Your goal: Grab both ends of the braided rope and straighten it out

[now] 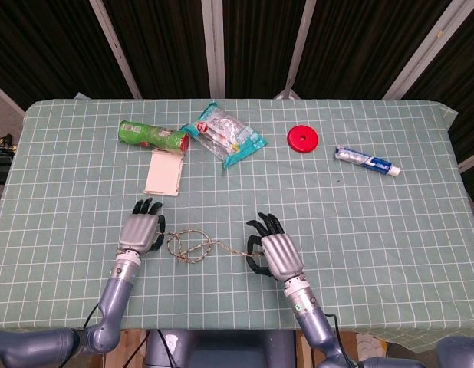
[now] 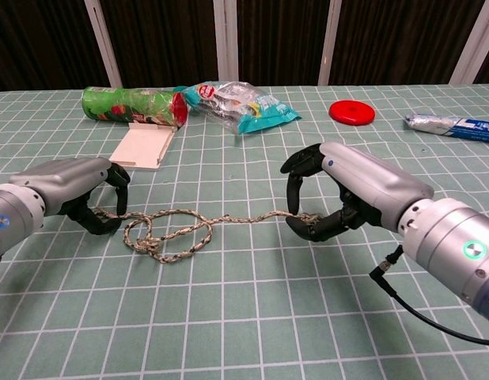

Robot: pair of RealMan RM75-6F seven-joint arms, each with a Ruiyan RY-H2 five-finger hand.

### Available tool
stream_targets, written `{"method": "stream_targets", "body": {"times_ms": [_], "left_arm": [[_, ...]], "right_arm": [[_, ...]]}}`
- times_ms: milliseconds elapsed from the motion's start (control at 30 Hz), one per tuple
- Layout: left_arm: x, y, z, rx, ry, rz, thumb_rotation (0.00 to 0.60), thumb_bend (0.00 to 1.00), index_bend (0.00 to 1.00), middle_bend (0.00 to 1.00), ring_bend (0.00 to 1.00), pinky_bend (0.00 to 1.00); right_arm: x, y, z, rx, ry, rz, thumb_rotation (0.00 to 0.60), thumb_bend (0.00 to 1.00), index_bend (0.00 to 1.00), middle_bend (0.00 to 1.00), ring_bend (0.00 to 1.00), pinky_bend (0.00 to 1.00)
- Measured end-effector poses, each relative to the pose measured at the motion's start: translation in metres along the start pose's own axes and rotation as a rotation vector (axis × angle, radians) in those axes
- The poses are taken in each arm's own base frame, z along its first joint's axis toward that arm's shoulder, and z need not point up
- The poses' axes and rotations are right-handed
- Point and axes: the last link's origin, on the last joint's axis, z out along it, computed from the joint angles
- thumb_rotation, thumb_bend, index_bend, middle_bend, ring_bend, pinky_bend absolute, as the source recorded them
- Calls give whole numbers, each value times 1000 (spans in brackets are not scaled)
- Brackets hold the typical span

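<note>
My left hand [image 2: 70, 190] pinches one end of the braided rope [image 2: 177, 231], and my right hand [image 2: 339, 194] pinches the other. The rope lies on the worktop [image 2: 252, 317] between them, looped near my left. If I pull apart too quickly, I reckon the loops could cinch into a knot, or an end might slip free.
</note>
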Motion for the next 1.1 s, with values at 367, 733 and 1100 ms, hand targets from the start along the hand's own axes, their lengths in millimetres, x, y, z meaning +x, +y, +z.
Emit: {"method": "stream_targets", "body": {"times_ms": [367, 733, 1100], "left_arm": [[12, -1, -5, -18, 49, -10, 600, 520, 586, 150, 0, 0], [51, -44, -26, 3, 127, -4, 600, 519, 586, 147, 0, 0], [80, -128, -82, 106, 182, -51, 600, 518, 586, 147, 0, 0]], "right_arm": [[4, 1, -2, -2, 9, -8, 600, 498, 650, 225, 0, 0], [42, 36, -6, -60, 81, -81, 600, 497, 650, 225, 0, 0], [107, 112, -38, -236, 196, -148, 600, 498, 650, 225, 0, 0]]}}
